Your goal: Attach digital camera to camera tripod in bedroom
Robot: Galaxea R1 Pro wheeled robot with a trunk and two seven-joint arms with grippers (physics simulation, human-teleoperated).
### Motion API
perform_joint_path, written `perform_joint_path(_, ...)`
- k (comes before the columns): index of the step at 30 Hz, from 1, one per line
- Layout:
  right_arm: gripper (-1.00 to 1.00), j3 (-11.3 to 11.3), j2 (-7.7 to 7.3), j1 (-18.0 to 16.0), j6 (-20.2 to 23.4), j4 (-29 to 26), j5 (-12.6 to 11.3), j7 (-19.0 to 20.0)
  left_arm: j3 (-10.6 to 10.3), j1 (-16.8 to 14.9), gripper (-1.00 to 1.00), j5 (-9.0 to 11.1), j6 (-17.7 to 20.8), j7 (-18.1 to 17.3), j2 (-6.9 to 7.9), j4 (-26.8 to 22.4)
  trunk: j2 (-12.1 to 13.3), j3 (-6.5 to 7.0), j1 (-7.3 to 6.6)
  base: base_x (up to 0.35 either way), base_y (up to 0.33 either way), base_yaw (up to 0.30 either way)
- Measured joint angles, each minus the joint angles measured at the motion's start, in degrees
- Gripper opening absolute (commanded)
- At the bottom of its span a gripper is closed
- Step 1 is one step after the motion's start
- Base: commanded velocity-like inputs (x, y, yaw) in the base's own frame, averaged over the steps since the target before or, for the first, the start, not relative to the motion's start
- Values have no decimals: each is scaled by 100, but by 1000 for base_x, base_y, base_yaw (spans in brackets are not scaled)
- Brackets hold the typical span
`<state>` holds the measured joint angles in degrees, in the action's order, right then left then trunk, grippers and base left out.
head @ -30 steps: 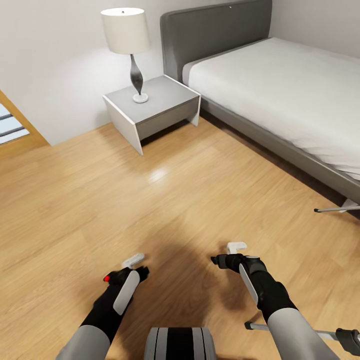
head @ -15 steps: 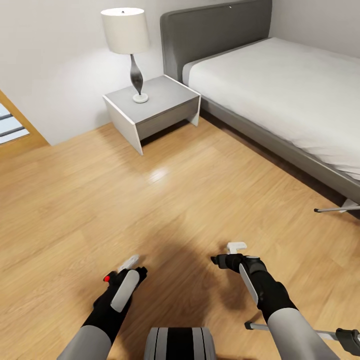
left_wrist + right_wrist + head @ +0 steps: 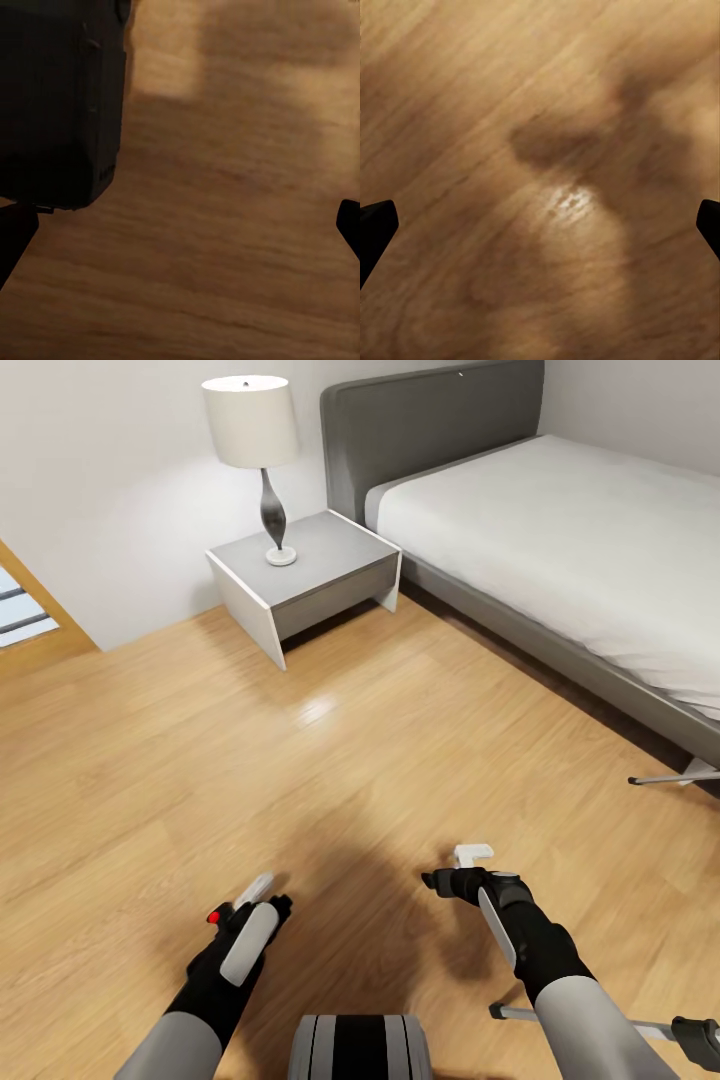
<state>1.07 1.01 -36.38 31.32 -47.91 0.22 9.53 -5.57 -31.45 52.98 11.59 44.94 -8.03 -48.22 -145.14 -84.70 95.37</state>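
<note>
Over the wood floor [image 3: 330,760] beside the bed [image 3: 560,510], we hold our left gripper [image 3: 262,887] low, though we cannot tell whether it truly clamps the digital camera [image 3: 56,97], a dark boxy body lying against one finger, its red button [image 3: 213,916] showing at our wrist. Our right gripper [image 3: 473,853] hangs with fingers apart, free for the camera tripod [image 3: 672,778], whose silver legs reach in near the bed's foot.

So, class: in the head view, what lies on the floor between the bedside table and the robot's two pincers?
Nothing: in the head view, bare wood floor runs from the bedside table to the left pincer and right pincer.
</note>
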Motion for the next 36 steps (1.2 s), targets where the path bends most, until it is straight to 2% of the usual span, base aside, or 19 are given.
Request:
perform_joint_path(7,100,0,-2,0,-5,0,0,0,4,0,100,29,-435,3,-2,251,0,0,0,0,0,0)
perform_joint_path(16,100,1,3,0,-7,0,0,0,21,0,100,44,-790,12,-1,479,0,0,0,0,0,0)
perform_joint_path(27,100,6,5,0,-7,0,0,0,34,0,100,222,-861,6,7,700,0,0,0,0,0,0)
perform_joint_path(36,100,2,-2,0,0,0,1,0,17,0,100,190,-875,-4,9,847,0,0,0,0,0,0)
